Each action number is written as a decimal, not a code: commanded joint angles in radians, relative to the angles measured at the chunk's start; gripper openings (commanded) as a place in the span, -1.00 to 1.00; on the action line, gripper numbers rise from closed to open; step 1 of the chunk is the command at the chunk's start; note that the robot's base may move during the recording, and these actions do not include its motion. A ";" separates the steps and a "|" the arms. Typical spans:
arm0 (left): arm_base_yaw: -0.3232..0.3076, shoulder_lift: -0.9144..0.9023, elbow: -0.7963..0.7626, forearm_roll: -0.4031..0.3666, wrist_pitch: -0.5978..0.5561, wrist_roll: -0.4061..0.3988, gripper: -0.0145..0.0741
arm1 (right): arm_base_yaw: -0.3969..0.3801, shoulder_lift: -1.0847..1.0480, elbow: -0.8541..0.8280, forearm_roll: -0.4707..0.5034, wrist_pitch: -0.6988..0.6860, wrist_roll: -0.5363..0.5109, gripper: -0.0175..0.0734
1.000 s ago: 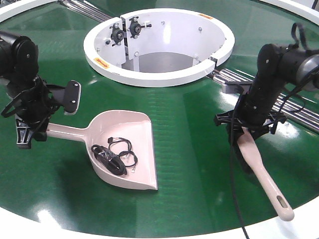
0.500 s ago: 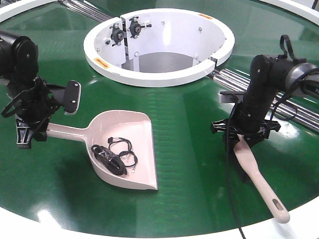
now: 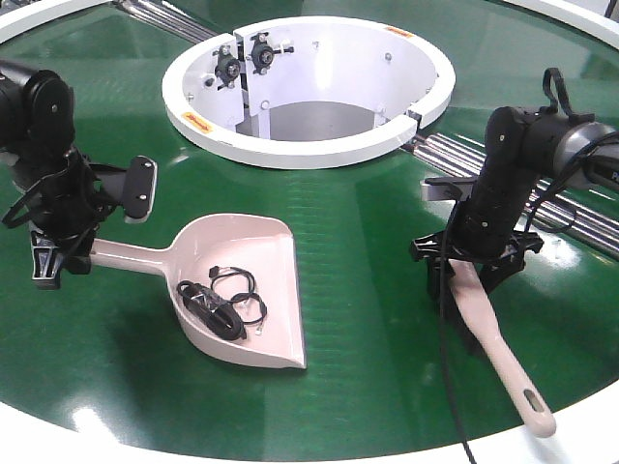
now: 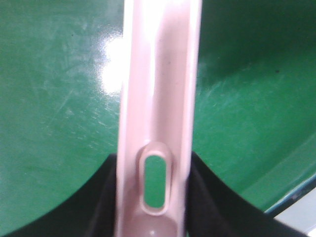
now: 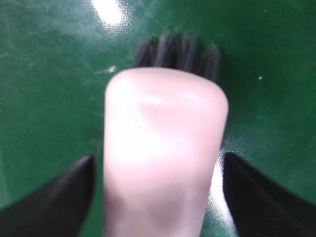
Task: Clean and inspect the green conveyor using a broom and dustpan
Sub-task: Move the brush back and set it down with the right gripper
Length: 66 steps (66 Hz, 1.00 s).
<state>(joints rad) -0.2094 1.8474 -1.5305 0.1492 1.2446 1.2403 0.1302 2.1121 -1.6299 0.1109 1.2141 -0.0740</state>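
Observation:
The pale pink dustpan lies on the green conveyor at left of centre, with a coil of black cable in its scoop. My left gripper is shut on the slotted end of the dustpan's handle, black fingers pressed to both sides. At right the broom lies on the belt, handle toward the front rim and black bristles on the green surface. My right gripper straddles the broom's head and stands open, with green belt showing between each finger and the plastic.
The white central ring opens behind both arms. Steel roller strips run from it toward the right, just behind my right arm. The white outer rim lies under the broom's handle end. A black cable hangs from my right wrist.
My right arm has set the broom lower on the belt. Its fingers have spread apart off the broom. The left arm and dustpan have not moved.

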 commanded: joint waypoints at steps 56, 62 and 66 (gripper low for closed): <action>-0.008 -0.049 -0.028 -0.017 0.015 -0.016 -0.69 | -0.006 -1.033 0.772 -0.003 -0.799 -0.092 0.37; -0.008 -0.049 -0.028 -0.017 0.015 -0.016 -0.69 | -0.006 -1.171 0.873 -0.003 -0.822 -0.092 0.22; -0.008 -0.049 -0.028 -0.017 0.015 -0.016 -0.69 | -0.006 -1.260 0.933 -0.003 -0.837 -0.092 0.09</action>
<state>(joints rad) -0.2094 1.8474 -1.5305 0.1492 1.2446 1.2403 0.1302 0.9772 -0.7504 0.1098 0.4735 -0.1563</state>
